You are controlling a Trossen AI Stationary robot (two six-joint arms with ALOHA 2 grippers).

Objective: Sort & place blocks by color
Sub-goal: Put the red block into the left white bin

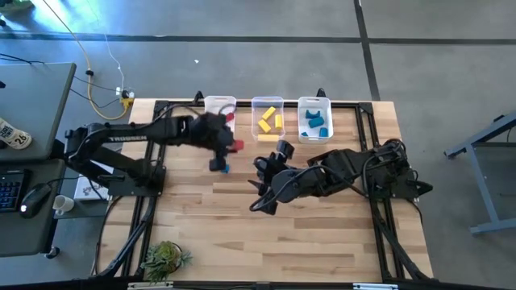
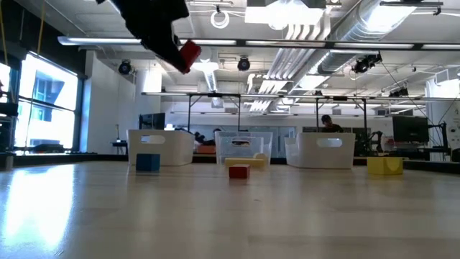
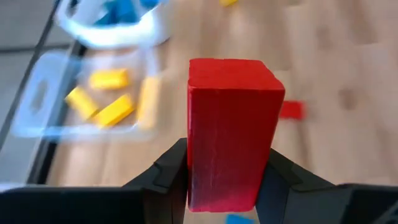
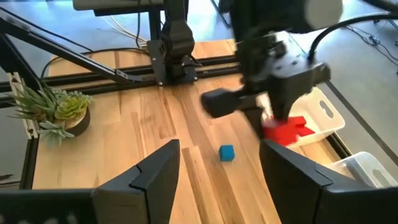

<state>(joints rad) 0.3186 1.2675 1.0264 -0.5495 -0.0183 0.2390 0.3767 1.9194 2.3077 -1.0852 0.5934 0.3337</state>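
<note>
The left gripper [image 1: 235,147] clamps a red block [image 1: 236,147] above bare table, just short of the nearest bin [image 1: 219,105]; the right gripper [image 1: 260,187] waits half open.

1. Bright, even light; ceiling lamps [image 2: 302,32] and a window [image 2: 43,101] glare in the low view
2. Beyond the left gripper [image 3: 217,180], the bins [image 3: 87,99] blur
3. The red block [image 3: 231,130] it clamps is sharp
</note>
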